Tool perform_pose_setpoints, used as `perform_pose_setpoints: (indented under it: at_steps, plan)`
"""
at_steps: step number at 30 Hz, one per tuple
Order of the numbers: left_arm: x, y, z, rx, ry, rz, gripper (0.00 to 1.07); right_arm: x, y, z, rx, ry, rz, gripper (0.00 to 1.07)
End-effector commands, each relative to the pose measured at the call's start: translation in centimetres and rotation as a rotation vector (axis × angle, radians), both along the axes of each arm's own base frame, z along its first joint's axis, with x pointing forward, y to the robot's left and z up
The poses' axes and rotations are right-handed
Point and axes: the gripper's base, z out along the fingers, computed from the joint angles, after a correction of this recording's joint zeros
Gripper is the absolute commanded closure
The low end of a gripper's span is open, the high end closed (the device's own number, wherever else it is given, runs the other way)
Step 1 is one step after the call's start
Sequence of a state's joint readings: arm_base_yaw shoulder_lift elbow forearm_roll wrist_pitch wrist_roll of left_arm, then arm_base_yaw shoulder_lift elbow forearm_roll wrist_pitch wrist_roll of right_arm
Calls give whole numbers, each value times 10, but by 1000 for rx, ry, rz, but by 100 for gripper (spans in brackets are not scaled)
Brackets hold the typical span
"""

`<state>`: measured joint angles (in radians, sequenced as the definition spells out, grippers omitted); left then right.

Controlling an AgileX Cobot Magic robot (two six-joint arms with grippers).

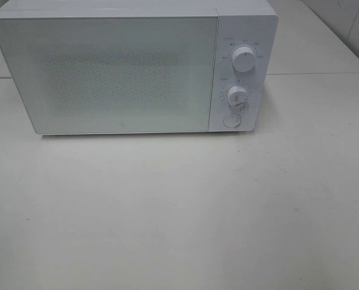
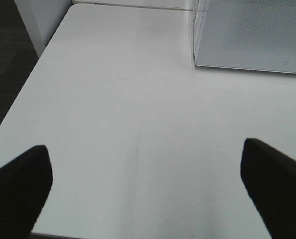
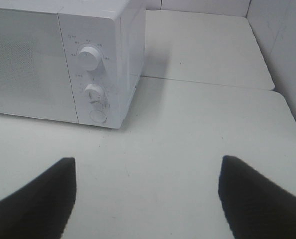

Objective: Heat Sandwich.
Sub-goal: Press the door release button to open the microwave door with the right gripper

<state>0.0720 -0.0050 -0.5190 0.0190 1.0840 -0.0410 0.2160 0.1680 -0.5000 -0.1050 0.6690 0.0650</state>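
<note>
The sandwich is out of view in all three views. A white microwave (image 1: pixel 134 69) stands at the back of the white table (image 1: pixel 179 211) with its door shut. Its control panel carries two knobs, an upper knob (image 1: pixel 244 60) and a lower knob (image 1: pixel 237 95), above a round button (image 1: pixel 231 120). Neither arm shows in the high view. My left gripper (image 2: pixel 145 191) hangs open over bare table, with the microwave's corner (image 2: pixel 247 35) ahead of it. Open too is my right gripper (image 3: pixel 145 196), facing the microwave's panel (image 3: pixel 93 79). Nothing lies between either pair of fingers.
A seam (image 1: pixel 318 74) to the right of the microwave joins this table to another white surface behind it. The table's left edge (image 2: pixel 18 104) drops off to a dark floor. A white wall (image 3: pixel 287 50) closes the right side.
</note>
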Motion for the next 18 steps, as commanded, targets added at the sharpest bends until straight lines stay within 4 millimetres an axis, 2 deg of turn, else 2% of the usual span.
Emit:
perform_pose_setpoints:
  at_steps: [1, 5, 9, 14, 18]
  plan:
    - [-2, -1, 0, -2, -28, 2, 9, 8, 2, 1, 11, -33, -3, 31]
    - [-2, -1, 0, -2, -28, 2, 9, 17, 4, -1, 13, -37, 2, 31]
    - [-2, -1, 0, -2, -28, 2, 9, 38, 10, -8, 50, -15, -2, 31]
    - [-2, -1, 0, -2, -28, 2, 9, 49, 13, -11, 66, -11, -1, 31]
    - [-2, -1, 0, -2, -28, 2, 9, 71, 18, -16, 68, 4, 8, 31]
